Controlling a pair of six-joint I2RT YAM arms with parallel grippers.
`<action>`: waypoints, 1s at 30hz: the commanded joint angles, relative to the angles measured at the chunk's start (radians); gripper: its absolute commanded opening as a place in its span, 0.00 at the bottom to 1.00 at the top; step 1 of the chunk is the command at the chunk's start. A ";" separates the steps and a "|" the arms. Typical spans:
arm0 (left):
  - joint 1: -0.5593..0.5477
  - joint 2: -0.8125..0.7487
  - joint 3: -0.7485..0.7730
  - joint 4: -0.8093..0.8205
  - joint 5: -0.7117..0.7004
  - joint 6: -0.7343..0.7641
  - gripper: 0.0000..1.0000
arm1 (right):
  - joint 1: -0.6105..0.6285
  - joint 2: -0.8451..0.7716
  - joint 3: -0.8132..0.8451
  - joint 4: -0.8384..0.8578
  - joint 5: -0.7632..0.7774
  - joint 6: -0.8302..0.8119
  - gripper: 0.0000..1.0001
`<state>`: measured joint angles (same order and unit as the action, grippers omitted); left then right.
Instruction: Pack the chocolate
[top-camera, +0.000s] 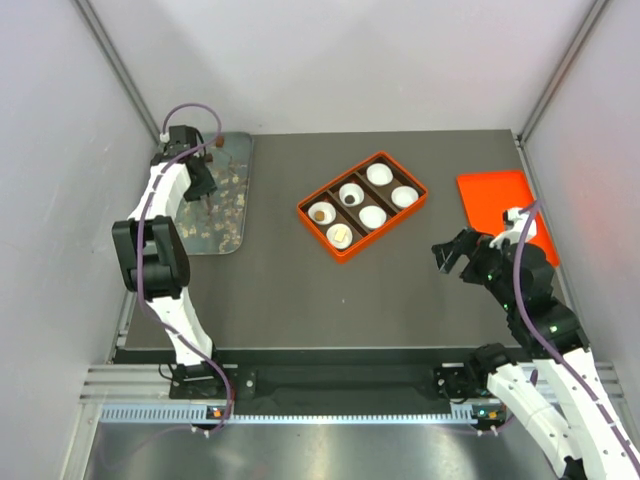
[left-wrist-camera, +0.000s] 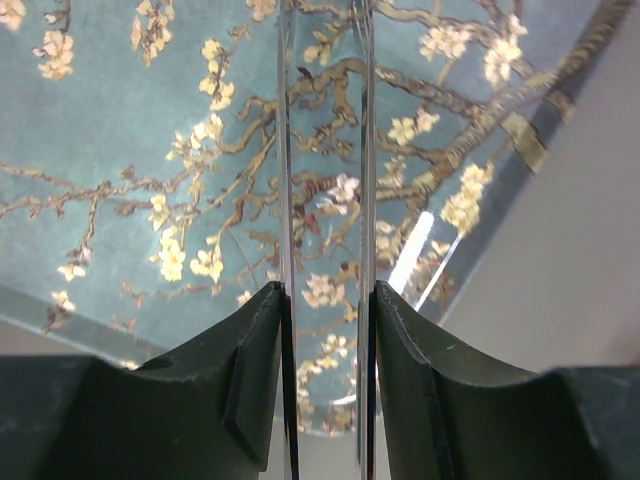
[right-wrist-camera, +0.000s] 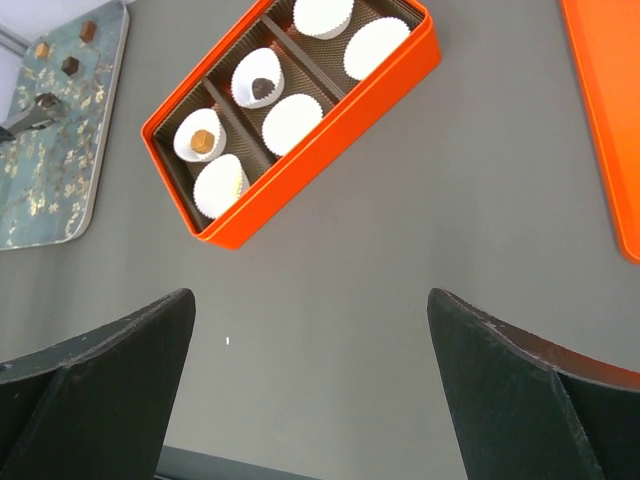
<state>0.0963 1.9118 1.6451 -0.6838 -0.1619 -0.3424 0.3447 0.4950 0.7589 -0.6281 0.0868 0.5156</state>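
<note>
An orange box (top-camera: 390, 228) in mid-table holds six white paper cups. Three of them hold chocolate: a tan piece (right-wrist-camera: 203, 142), a dark brown piece (right-wrist-camera: 262, 88) and a cream-white piece (right-wrist-camera: 225, 183). Three more pieces, among them a dark one (right-wrist-camera: 70, 65) and a brown one (right-wrist-camera: 88, 30), lie at the far end of the blossom-patterned tray (top-camera: 225, 215). My left gripper (top-camera: 205, 190) hangs over that tray, shut on thin metal tongs (left-wrist-camera: 285, 150). The tong arms stand apart and their tips are out of view. My right gripper (top-camera: 450, 255) is open and empty, right of the box.
An orange lid (top-camera: 495, 195) lies flat at the table's right edge, behind my right gripper. White enclosure walls stand on the left, the right and the back. The tray sits at the table's left edge.
</note>
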 joint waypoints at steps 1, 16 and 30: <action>0.023 0.032 0.070 0.052 0.021 -0.010 0.45 | 0.010 0.017 0.016 0.041 0.024 -0.025 1.00; 0.037 0.142 0.156 0.044 0.055 0.011 0.44 | 0.010 0.054 0.005 0.070 0.034 -0.028 1.00; 0.060 0.171 0.188 0.036 0.096 0.042 0.44 | 0.010 0.028 0.011 0.047 0.031 -0.016 1.00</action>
<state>0.1486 2.0800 1.7882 -0.6727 -0.0940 -0.3252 0.3447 0.5415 0.7589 -0.6060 0.1078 0.4984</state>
